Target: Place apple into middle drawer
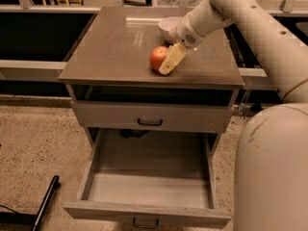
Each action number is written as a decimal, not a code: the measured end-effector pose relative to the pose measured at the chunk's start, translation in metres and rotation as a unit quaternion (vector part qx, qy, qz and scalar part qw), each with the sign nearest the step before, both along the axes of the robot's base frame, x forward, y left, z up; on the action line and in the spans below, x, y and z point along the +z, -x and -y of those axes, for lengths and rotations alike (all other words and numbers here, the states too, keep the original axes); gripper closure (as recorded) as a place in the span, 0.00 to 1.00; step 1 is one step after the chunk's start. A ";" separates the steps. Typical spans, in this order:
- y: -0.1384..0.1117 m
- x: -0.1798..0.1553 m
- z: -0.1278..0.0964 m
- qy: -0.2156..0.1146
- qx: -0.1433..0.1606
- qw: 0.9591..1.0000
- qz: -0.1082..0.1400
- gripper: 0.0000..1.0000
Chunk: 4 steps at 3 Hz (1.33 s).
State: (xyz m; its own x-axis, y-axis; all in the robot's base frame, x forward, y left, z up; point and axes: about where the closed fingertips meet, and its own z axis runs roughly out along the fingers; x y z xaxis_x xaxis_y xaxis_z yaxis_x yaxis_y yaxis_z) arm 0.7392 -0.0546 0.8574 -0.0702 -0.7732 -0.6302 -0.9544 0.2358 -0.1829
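Note:
The orange-red apple (157, 57) rests on the brown top of the drawer cabinet (110, 47), right of centre near the front edge. My gripper (168, 61) has come down from the upper right and is right against the apple's right side, low over the cabinet top. The middle drawer (149, 189) is pulled wide open below, with nothing on its flat grey base; its small dark handle (145, 222) is at the bottom edge of the view.
A white bowl (168, 27) stands on the top just behind the apple, partly hidden by my arm (240, 18). The upper drawer front (151, 117) is closed. My white base (276, 172) fills the lower right. A black bar (45, 201) lies on the floor at left.

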 end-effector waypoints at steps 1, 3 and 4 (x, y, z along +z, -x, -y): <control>0.012 -0.015 -0.007 -0.047 0.015 0.998 -0.026 0.00; 0.015 -0.015 -0.013 -0.063 0.020 0.997 -0.032 0.39; 0.015 -0.015 -0.013 -0.063 0.020 0.997 -0.032 0.62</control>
